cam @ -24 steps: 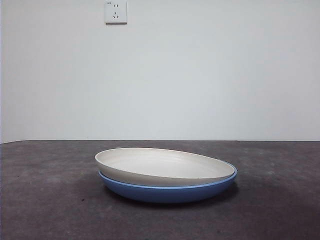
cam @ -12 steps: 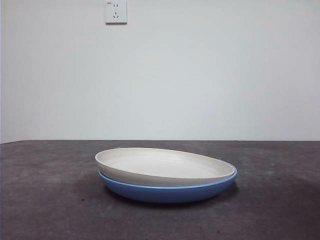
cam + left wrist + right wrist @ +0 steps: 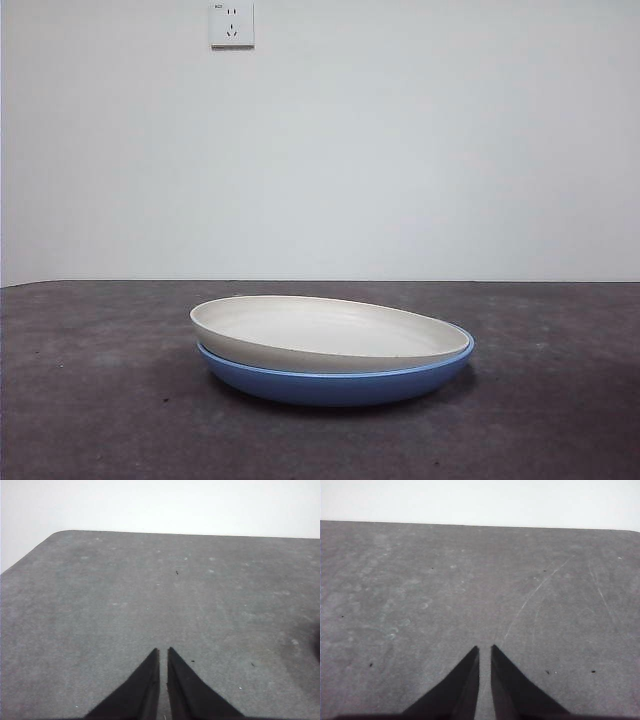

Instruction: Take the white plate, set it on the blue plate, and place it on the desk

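Note:
The white plate [image 3: 330, 333] lies nested in the blue plate [image 3: 340, 383], slightly tilted, its left rim raised above the blue rim. Both rest on the dark grey desk [image 3: 90, 400] near the middle of the front view. No arm shows in that view. My left gripper [image 3: 163, 652] is shut over bare desk [image 3: 100, 605], with neither plate in its wrist view. The right gripper [image 3: 485, 650] is also shut above bare desk [image 3: 420, 595], holding nothing.
A white wall stands behind the desk, with a socket [image 3: 231, 23] high on it. The desk's far edge and a rounded corner [image 3: 57, 534] show in the left wrist view.

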### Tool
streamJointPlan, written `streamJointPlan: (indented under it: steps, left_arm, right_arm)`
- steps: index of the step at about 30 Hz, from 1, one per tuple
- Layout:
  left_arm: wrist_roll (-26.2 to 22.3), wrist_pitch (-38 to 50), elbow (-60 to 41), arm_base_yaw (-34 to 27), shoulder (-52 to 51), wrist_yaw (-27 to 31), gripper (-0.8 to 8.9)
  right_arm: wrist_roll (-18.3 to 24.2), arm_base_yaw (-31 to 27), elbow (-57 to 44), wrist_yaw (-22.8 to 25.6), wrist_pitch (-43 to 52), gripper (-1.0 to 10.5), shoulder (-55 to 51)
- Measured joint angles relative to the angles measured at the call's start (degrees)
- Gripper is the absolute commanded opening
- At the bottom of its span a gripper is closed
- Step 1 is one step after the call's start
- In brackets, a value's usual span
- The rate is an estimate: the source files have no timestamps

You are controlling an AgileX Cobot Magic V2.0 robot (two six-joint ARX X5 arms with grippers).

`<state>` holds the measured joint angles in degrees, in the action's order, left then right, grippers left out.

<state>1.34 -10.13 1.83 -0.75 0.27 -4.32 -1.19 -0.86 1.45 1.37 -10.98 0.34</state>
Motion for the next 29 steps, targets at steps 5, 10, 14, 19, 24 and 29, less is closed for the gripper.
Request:
streamJointPlan:
  steps: [5,10,14,19,24,29]
  left_arm:
    - [0.0,0.0,0.0,0.0,0.0,0.0,0.27]
    - [0.0,0.0,0.0,0.0,0.0,0.0,0.27]
    - [0.0,0.0,0.0,0.0,0.0,0.0,0.27]
    - [0.0,0.0,0.0,0.0,0.0,0.0,0.27]
    - [0.0,0.0,0.0,0.0,0.0,0.0,0.27]
    - [0.0,0.0,0.0,0.0,0.0,0.0,0.27]
  right_arm:
    - [0.0,0.0,-0.2,0.0,0.6,0.4,0.0]
    - [0.0,0.0,-0.4,0.0,1.4,0.4,0.0]
    - [0.0,0.0,-0.4,0.0,1.4,0.4,0.0]
    - [0.0,0.0,-0.4,0.0,1.4,0.4,0.0]
    - [0.0,0.0,-0.5,0.0,1.4,0.4,0.0]
    - [0.0,0.0,-0.5,0.0,1.4,0.4,0.0]
